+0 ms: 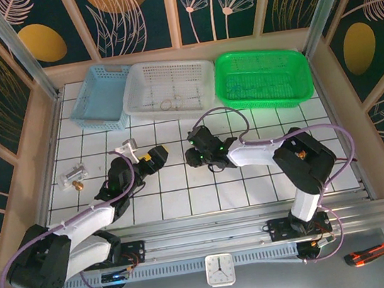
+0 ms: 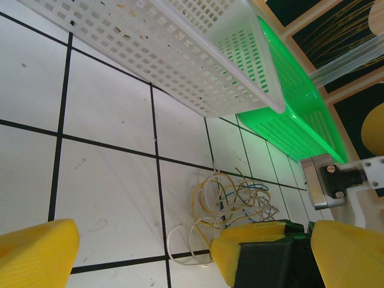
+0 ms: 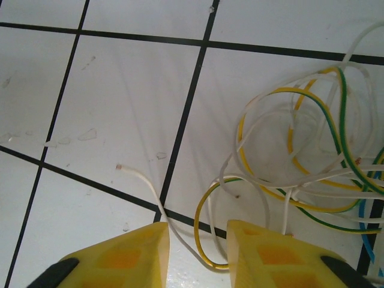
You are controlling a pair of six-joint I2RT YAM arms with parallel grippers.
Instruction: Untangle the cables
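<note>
The cables (image 2: 240, 201) lie as a loose tangle of yellow, whitish, blue and green wires on the white tiled table (image 2: 102, 174). In the right wrist view the cables (image 3: 300, 156) spread at the right, and one white end (image 3: 135, 174) trails left. My right gripper (image 3: 198, 255) is open, low over the table, with a yellow loop and a white strand lying between its yellow fingertips. That same right gripper (image 2: 264, 249) stands just in front of the tangle. My left gripper (image 2: 195, 255) is wide open and empty, facing the tangle from the left. From above, left gripper (image 1: 152, 157) and right gripper (image 1: 197, 156) sit close together.
Three baskets line the far edge: blue basket (image 1: 103, 95), white basket (image 1: 170, 90) and green basket (image 1: 265, 76). A clear plastic piece with a brass part (image 1: 73, 177) lies at the left. A clock (image 1: 219, 269) and a utility knife (image 1: 368, 255) sit below the rail.
</note>
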